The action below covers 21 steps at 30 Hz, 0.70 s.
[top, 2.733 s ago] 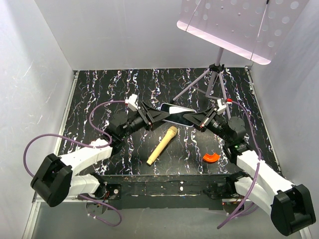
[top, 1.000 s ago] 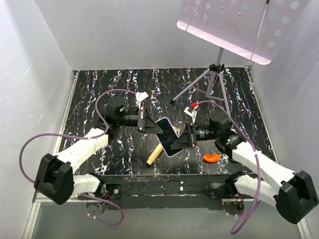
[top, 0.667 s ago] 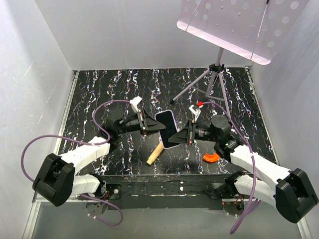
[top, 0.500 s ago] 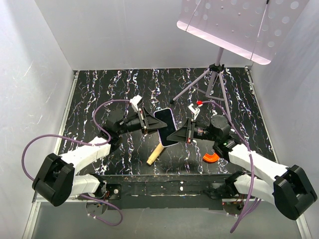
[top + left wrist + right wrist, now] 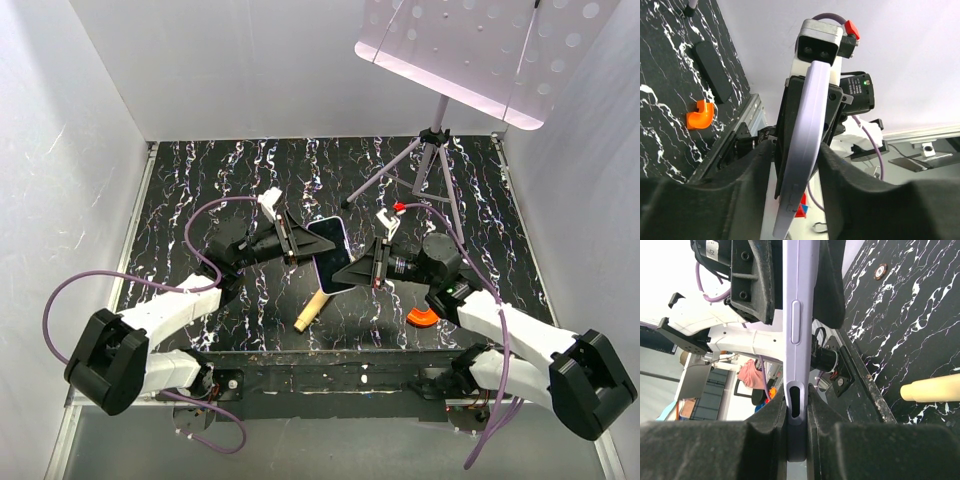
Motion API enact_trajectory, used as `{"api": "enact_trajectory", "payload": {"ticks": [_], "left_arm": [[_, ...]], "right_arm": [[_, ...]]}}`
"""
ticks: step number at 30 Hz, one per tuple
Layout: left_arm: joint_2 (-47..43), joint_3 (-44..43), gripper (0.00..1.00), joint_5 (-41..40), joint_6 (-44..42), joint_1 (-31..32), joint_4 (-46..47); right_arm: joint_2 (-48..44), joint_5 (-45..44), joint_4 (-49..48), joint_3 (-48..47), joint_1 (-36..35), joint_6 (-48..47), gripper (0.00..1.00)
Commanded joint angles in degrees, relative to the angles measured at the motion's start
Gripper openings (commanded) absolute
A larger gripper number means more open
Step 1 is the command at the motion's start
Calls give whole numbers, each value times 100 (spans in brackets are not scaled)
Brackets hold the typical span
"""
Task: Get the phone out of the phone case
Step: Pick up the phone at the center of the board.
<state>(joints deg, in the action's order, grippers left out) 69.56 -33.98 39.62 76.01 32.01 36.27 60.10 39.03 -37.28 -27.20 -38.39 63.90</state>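
Observation:
The phone [image 5: 328, 256], glossy black screen up, sits in the lavender phone case and hangs tilted above the table's middle. My left gripper [image 5: 303, 243] is opening around its upper left end. My right gripper [image 5: 346, 272] is shut on its lower right end. In the left wrist view the phone case [image 5: 812, 105] shows edge-on between my left gripper's [image 5: 796, 146] black pads. In the right wrist view the phone case [image 5: 796, 300] is pinched at its port end by my right gripper [image 5: 796, 401]. The screen is hidden in both wrist views.
A beige cylinder [image 5: 312, 305] lies under the phone; it also shows in the right wrist view [image 5: 932, 390]. An orange curved piece [image 5: 424, 317] lies by the right arm. A dull black flat rectangle [image 5: 713, 70] lies on the table. A music stand [image 5: 430, 150] stands back right. White walls surround the table.
Both grippers have carried the cased phone from lying level farther back to a tilted pose nearer the front. In the last half second it has barely moved.

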Motion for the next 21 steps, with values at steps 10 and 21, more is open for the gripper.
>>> {"api": "enact_trajectory", "payload": {"ticks": [10,21], "left_arm": [[-558,392,33,134,-51,226,318],[-215,198,5,143,90,649,968]], "right_arm": [[-1035,-1459,546,-409,-2,-308,1],[-683,-1117,210,-593,51,-18,1]]}}
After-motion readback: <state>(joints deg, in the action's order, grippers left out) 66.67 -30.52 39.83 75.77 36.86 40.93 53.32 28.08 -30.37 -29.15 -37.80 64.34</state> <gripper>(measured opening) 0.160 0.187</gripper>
